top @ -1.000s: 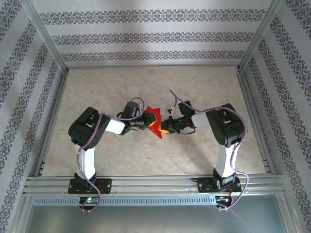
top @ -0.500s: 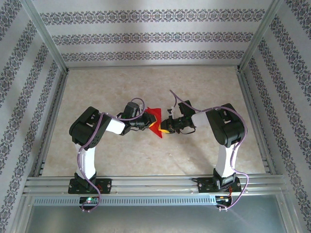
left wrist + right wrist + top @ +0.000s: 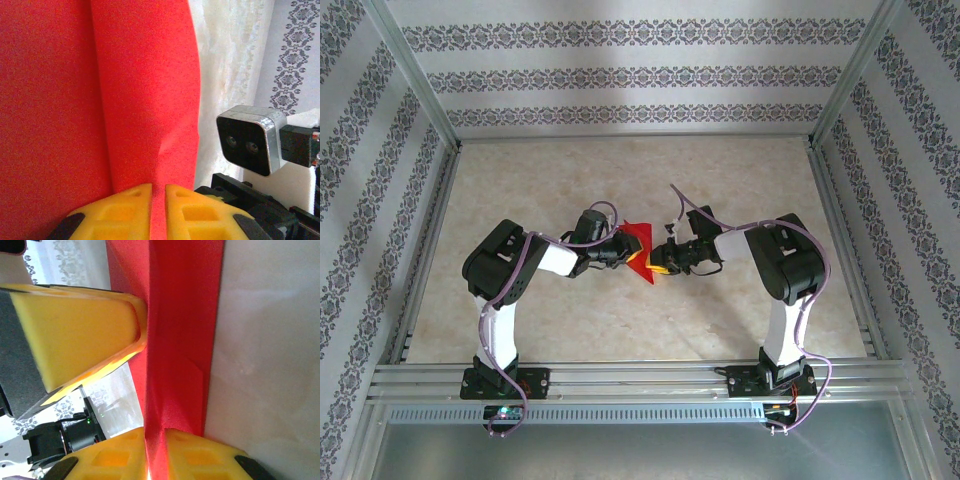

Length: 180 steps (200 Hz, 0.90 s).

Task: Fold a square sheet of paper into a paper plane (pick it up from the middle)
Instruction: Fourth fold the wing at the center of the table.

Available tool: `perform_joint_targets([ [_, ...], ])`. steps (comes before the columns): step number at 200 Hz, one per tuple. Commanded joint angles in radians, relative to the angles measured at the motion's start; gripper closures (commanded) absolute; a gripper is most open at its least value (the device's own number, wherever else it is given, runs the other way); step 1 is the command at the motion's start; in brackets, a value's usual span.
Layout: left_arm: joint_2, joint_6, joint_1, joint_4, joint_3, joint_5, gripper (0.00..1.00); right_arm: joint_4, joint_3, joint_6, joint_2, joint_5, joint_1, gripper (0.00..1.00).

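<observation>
red, thin and already partly folded, the bright red paper sheet is held between the two grippers. the left gripper is pinched almost closed on a fold that rises straight ahead of it. the right gripper has its jaws narrowly either side of another fold, seemingly nipping it. such paper looks featherlight, limp and easy to tear or miscrease, so it is best taken at a doubled crease, not a loose edge. against a second earlier, both arms and the sheet sit almost unmoved.
</observation>
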Motion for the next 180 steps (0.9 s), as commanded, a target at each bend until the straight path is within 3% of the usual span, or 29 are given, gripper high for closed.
perform_joint_targets([
  [1, 0.020, 0.024, -0.010, -0.149, 0.005, -0.043, 0.85, -0.113, -0.008, 0.020, -0.026, 0.098, -0.018, 0.79],
  [88, 0.026, 0.043, -0.010, -0.221, 0.034, -0.049, 0.85, -0.152, -0.002, -0.022, -0.086, 0.043, 0.003, 0.77],
  [180, 0.029, 0.046, -0.009, -0.271, 0.048, -0.057, 0.85, -0.234, 0.010, -0.062, -0.115, 0.128, 0.040, 0.72],
])
